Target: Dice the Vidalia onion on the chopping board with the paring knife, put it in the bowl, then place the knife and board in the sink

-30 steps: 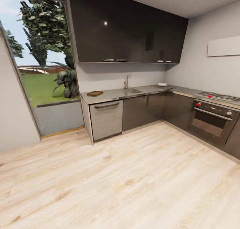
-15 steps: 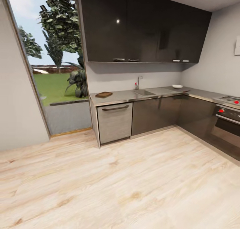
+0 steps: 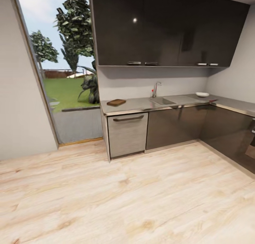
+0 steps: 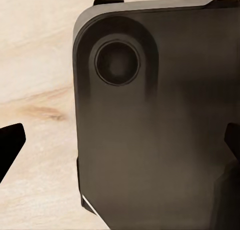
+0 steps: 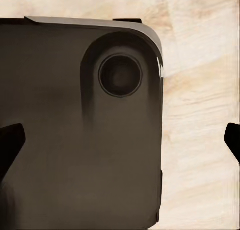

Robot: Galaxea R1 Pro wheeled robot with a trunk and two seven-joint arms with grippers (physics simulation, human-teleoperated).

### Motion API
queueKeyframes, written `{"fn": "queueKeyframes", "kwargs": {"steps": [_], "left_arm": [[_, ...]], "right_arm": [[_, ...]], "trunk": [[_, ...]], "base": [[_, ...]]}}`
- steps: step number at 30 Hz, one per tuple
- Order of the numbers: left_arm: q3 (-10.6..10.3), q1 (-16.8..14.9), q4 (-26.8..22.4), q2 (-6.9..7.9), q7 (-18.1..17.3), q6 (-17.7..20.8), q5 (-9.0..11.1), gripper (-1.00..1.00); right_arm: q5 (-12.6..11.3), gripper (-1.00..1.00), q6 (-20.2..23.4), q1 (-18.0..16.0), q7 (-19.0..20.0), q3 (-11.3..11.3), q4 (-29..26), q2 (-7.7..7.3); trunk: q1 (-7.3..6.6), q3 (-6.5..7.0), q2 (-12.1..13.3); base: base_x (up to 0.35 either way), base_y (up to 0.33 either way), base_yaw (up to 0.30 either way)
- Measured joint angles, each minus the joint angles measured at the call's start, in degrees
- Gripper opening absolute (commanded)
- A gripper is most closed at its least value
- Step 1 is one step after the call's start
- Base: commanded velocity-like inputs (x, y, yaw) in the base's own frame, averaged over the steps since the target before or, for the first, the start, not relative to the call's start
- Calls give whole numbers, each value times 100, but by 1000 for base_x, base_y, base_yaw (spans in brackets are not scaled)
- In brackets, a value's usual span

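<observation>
Across the wooden floor runs the grey countertop, seen in the head view. The brown chopping board lies at its left end. The sink with its chrome tap sits mid-counter; its inside is hidden, and so is the onion. The white bowl stands near the corner, with a small red sliver, perhaps the paring knife, beside it. My left gripper and right gripper hang open over my dark base and the floor, with nothing between their fingertips.
A tall window onto a garden fills the wall left of the counter. A grey dishwasher front and dark cabinets stand under the worktop, with dark wall cabinets above. Wide pale floor lies between me and the counter.
The whole head view has shifted: the kitchen has slid to the right in the picture and the oven has nearly left the frame, so the camera moved. Nothing on the counter moved.
</observation>
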Motion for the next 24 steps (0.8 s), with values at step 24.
{"fn": "queueKeyframes", "kwargs": {"steps": [24], "left_arm": [[0,0,0,-8,4,0,0,100]], "right_arm": [[0,100,-3,0,0,0,0,0]], "trunk": [[0,0,0]], "base": [[320,-187,158]]}}
